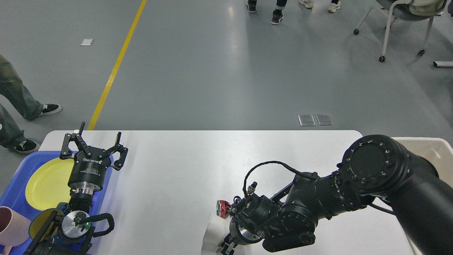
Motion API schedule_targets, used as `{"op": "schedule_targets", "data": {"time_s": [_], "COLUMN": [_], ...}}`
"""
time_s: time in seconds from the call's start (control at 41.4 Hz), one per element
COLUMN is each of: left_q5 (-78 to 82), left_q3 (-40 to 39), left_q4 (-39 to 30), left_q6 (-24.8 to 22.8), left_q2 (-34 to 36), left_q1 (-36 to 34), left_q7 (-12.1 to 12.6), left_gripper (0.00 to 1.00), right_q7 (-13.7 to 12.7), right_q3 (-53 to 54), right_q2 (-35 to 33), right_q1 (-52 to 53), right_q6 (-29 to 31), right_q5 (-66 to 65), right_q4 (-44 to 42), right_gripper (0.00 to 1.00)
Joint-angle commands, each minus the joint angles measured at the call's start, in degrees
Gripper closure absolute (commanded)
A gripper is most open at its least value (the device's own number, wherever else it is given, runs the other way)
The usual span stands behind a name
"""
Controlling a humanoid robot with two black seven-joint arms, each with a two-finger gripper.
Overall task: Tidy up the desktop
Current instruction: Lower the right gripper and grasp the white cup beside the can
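The white desktop (184,159) fills the lower half of the head view. My left gripper (93,143) is open and empty, raised over the right edge of a blue tray (16,180). My right arm reaches down to the table's near edge. Its gripper (226,248) is dark and cut off by the frame's bottom edge, right beside a white cup (212,232). I cannot tell whether it holds the cup. A small red can (222,208) lies on the desktop just behind the cup, touching the wrist.
The blue tray holds a yellow plate (46,182), a pink cup (12,226) and a small yellow dish (37,221). A beige bin (430,148) sits at the table's right end behind my right arm. People's legs stand on the floor beyond and to the left.
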Motion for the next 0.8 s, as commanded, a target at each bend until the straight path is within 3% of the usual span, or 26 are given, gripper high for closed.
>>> {"op": "schedule_targets", "data": {"time_s": [0.0,0.242,0.362,0.555,0.773], "left_q5": [0.0,0.0,0.0,0.0,0.0], "left_q3": [0.0,0.0,0.0,0.0,0.0], "left_q4": [0.0,0.0,0.0,0.0,0.0], "left_q6": [0.0,0.0,0.0,0.0,0.0], "left_q2": [0.0,0.0,0.0,0.0,0.0], "left_q1": [0.0,0.0,0.0,0.0,0.0], "left_q7": [-0.01,-0.01,-0.01,-0.01,-0.01], "left_gripper": [0.03,0.03,0.03,0.03,0.03], "right_q7": [0.0,0.0,-0.09,0.09,0.09], "right_q3": [0.0,-0.44,-1.84,-3.25,-3.87], "right_q2": [0.05,0.14,0.49,-0.21,-4.52], "right_q1": [0.07,0.33,0.95,4.98,14.47], "right_q6": [-0.01,-0.01,0.6,0.95,2.36], "right_q5": [0.2,0.38,3.96,11.88,18.65], "right_q4": [-0.03,-0.03,0.06,2.16,13.06], "right_gripper": [0.4,0.59,0.99,1.0,1.0]}}
